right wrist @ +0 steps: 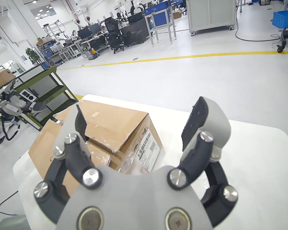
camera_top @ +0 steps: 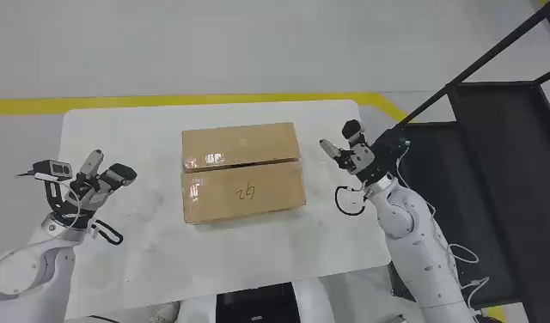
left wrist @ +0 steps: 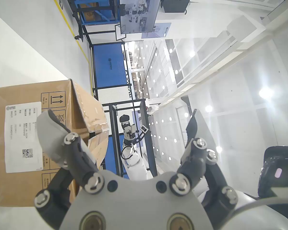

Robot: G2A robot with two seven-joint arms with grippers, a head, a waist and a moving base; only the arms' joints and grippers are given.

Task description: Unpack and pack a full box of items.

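A brown cardboard box (camera_top: 242, 172) rests in the middle of the white table (camera_top: 129, 125), its two top flaps folded nearly flat and slightly lifted along the centre seam. White labels show on its end faces (left wrist: 22, 137) (right wrist: 147, 148). My left gripper (camera_top: 107, 175) hovers to the box's left, fingers spread wide and holding nothing (left wrist: 120, 125). On the opposite side my right gripper (camera_top: 342, 144) stands open and empty, close to the box's right end (right wrist: 139, 118). The box's contents are hidden.
A dark metal cart (camera_top: 498, 151) stands just beyond the table's right edge, close behind the right arm. A yellow floor line (camera_top: 206, 102) runs behind the table. Bare table surface lies on the near side of the box and to its left.
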